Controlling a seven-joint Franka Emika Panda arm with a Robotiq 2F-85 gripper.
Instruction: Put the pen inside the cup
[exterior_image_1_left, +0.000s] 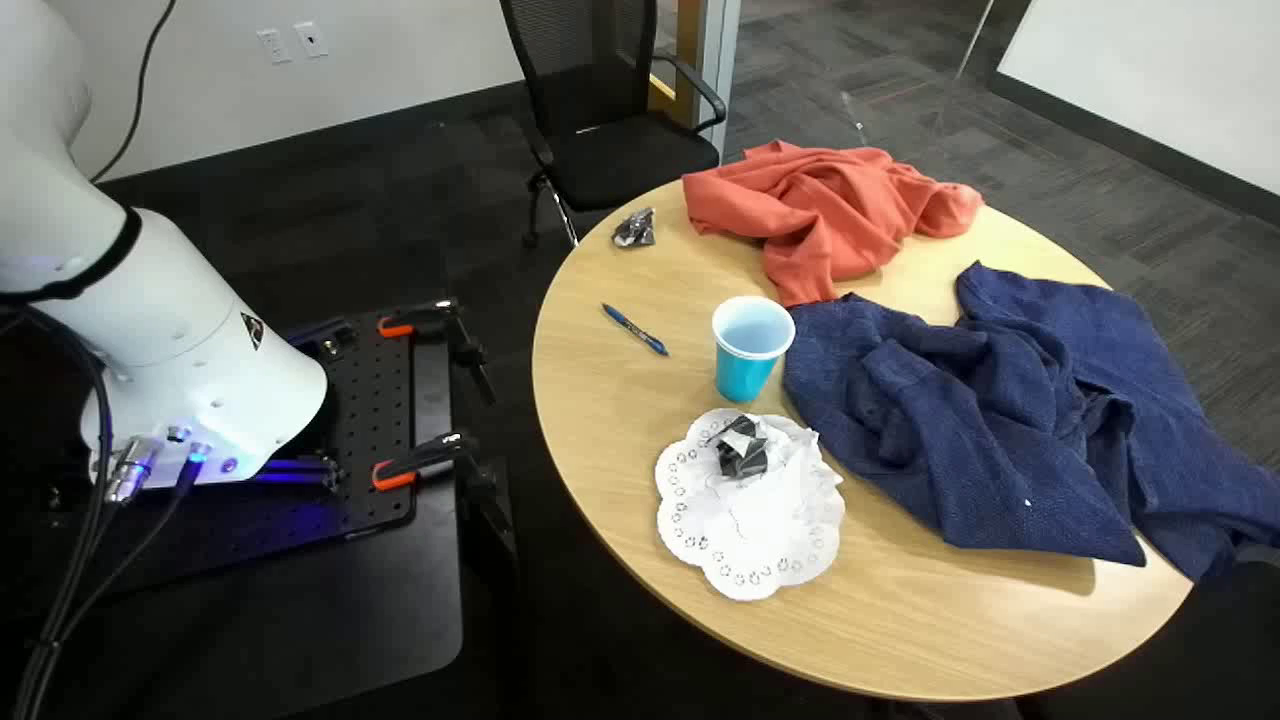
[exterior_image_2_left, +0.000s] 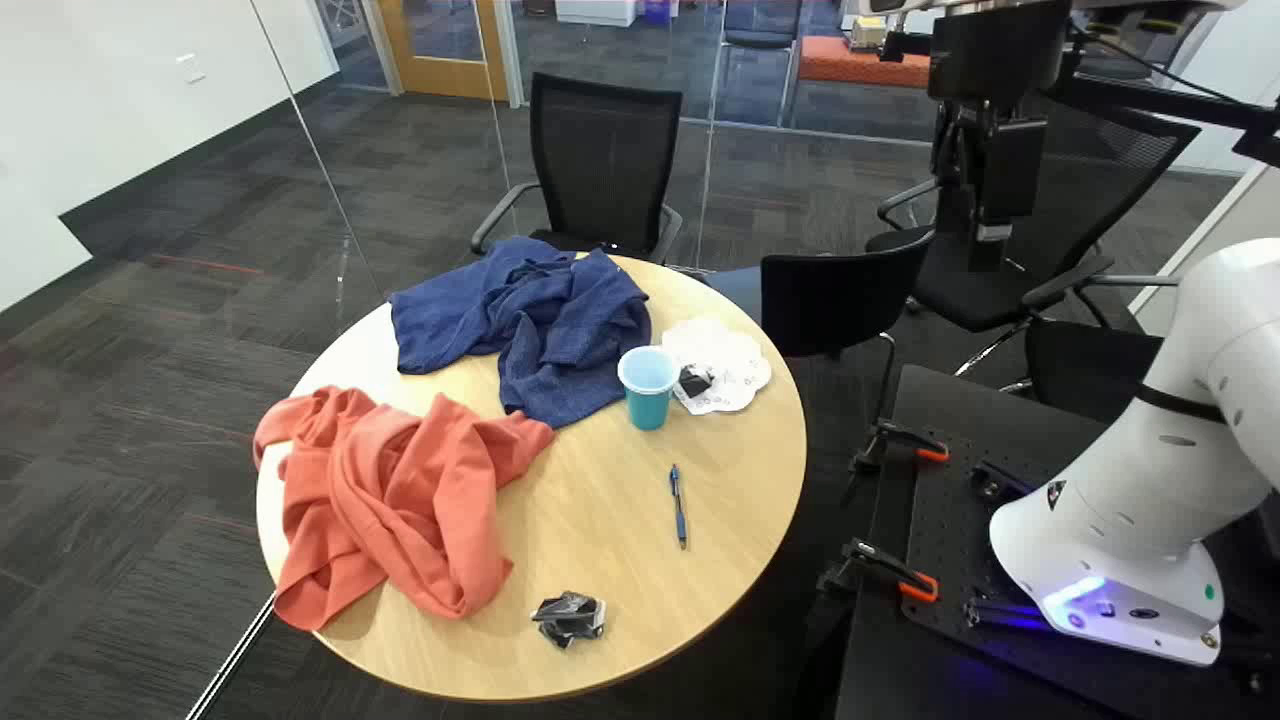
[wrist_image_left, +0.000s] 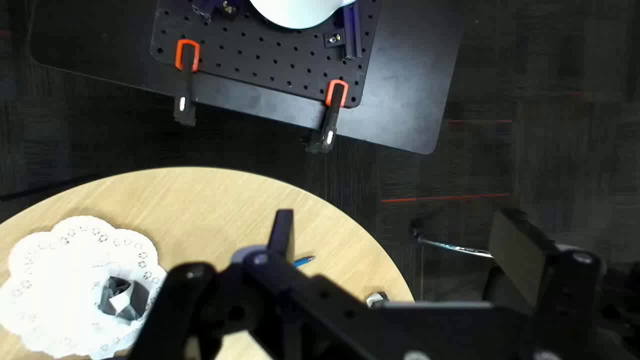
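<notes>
The blue pen (exterior_image_1_left: 635, 330) lies flat on the round wooden table (exterior_image_1_left: 610, 420). It also shows in an exterior view (exterior_image_2_left: 678, 507). In the wrist view only the pen's tip (wrist_image_left: 304, 261) shows beside a finger. The blue cup (exterior_image_1_left: 744, 368) with a white rim stands upright near the pen, apart from it, and also shows in an exterior view (exterior_image_2_left: 649, 402). The cup is hidden in the wrist view. My gripper (wrist_image_left: 400, 240) is open, its fingers wide apart with nothing between them. In an exterior view the gripper (exterior_image_2_left: 990, 225) hangs high, away from the table.
A white doily (exterior_image_1_left: 740, 545) with a crumpled wrapper (exterior_image_1_left: 741, 450) lies beside the cup. A dark blue cloth (exterior_image_1_left: 960, 420) touches or nearly touches the cup. An orange cloth (exterior_image_1_left: 830, 205) and another crumpled wrapper (exterior_image_1_left: 635, 228) lie farther off. A black chair (exterior_image_1_left: 620, 120) stands by the table.
</notes>
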